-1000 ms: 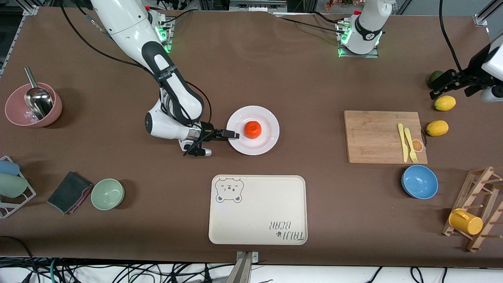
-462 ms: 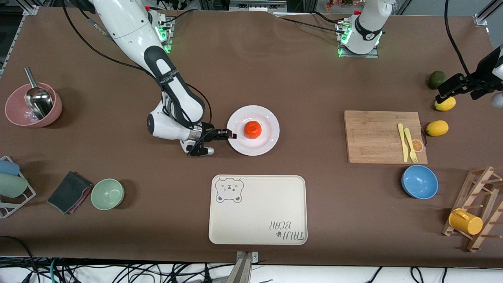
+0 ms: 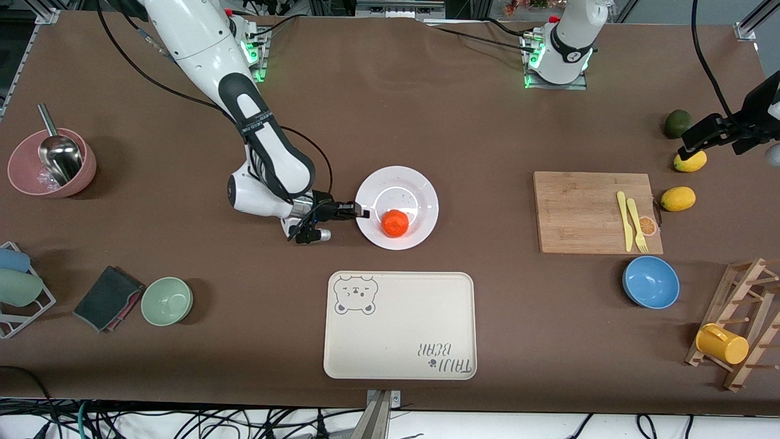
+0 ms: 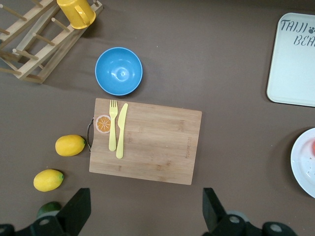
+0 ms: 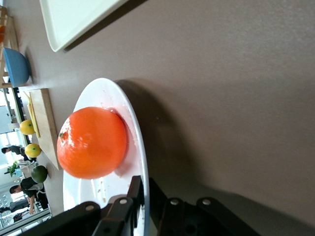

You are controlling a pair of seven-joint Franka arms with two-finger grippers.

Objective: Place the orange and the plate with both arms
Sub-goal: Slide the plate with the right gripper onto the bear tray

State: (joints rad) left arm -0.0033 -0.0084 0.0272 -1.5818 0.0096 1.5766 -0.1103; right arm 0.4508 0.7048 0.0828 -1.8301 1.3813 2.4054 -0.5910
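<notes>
Right claw [image 3: 361, 212] pinches the rim of the round glossy white plate [image 3: 420, 189], seemingly tilted, so the small red-orange fruit [image 3: 395, 223] sits at its edge nearest the camera; left claw [image 4: 146, 211], fingers spread and empty, waits above the brown worktop [image 3: 487, 134] near the wooden cutting board [image 4: 157, 142].

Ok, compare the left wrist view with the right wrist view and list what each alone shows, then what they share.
Only the left wrist view shows the orange slice on the board and the lettering on the tray. Only the right wrist view shows the whole orange and the right gripper clamped on the plate rim. Both show the plate, tray, blue bowl, cutting board, lemons and avocado.
</notes>
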